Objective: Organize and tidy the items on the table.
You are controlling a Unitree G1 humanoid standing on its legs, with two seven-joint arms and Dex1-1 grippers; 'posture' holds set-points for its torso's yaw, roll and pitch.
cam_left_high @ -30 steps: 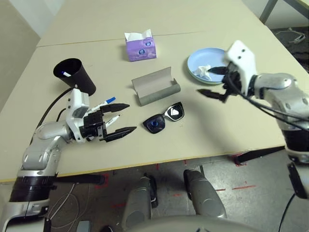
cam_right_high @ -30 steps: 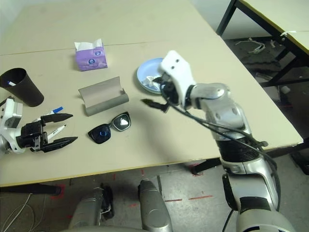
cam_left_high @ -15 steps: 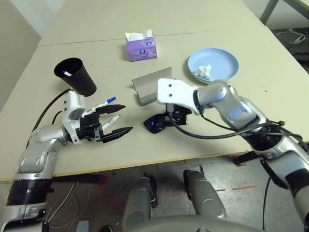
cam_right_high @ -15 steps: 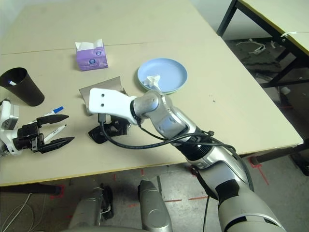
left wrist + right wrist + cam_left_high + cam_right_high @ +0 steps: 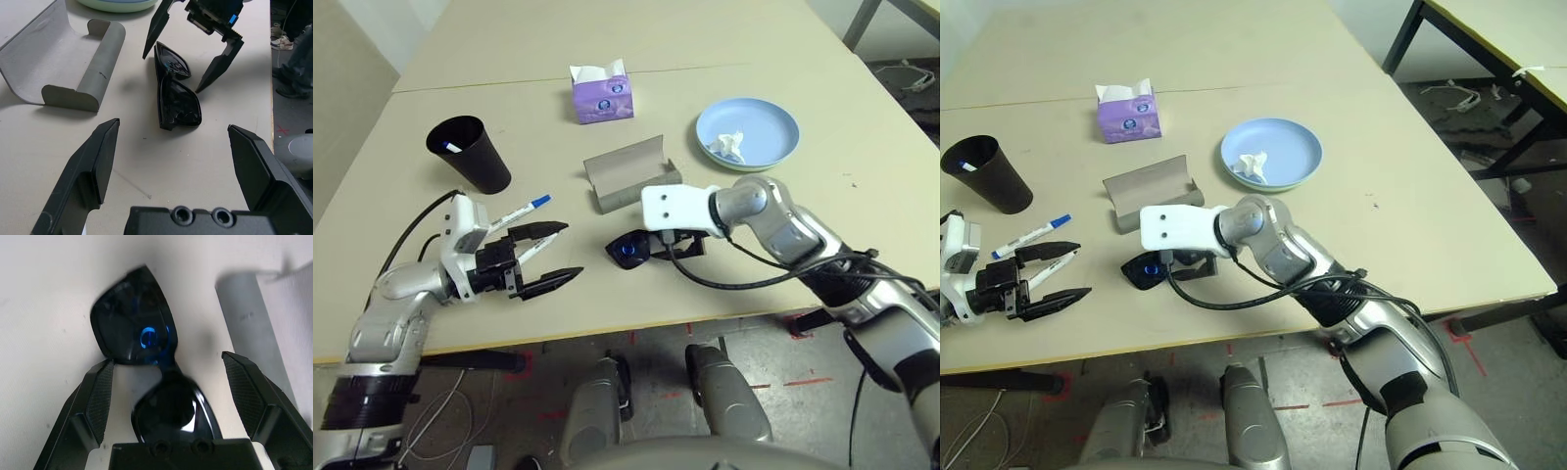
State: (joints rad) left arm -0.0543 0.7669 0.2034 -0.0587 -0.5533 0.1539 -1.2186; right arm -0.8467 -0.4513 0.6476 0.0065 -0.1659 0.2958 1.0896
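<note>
On the table [image 5: 783, 59], our right pincer [image 5: 195, 58] hangs spread wide astride the sunglasses [image 5: 142, 340], poised to lift them toward the open case [image 5: 628, 178] just beyond. Our left pincer [image 5: 551, 255], also wide and empty, hovers beside a pen [image 5: 521, 210].

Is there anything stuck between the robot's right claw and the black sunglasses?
Nothing visible. The right end effector hangs open right over the black sunglasses, one finger on each side of the frame. The grey glasses case lies beside them, not in between.
</note>
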